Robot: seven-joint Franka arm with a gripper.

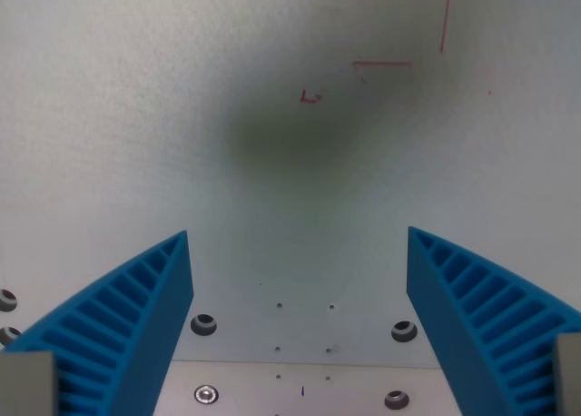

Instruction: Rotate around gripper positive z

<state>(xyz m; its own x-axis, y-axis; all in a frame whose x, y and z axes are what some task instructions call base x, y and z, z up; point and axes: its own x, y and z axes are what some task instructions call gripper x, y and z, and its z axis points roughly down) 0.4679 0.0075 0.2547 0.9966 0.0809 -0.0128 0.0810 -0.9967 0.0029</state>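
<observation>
Hovering gripper (300, 252) | blue ribbed fingers (136, 316) spread wide, grasping nothing | white table (136, 116) below

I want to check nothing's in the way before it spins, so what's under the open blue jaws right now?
Below the gripper lies a pale table surface with red pen marks, a dark soft shadow, and bolts near a metal plate. Nothing sits between the jaws. The jaws themselves hide the lower corners.

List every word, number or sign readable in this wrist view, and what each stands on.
No readable text.
Small red mark on the white table surface: L-like scribble, not legible as a letter.
Red lines on the same surface: drawn marks, not writing.
</observation>
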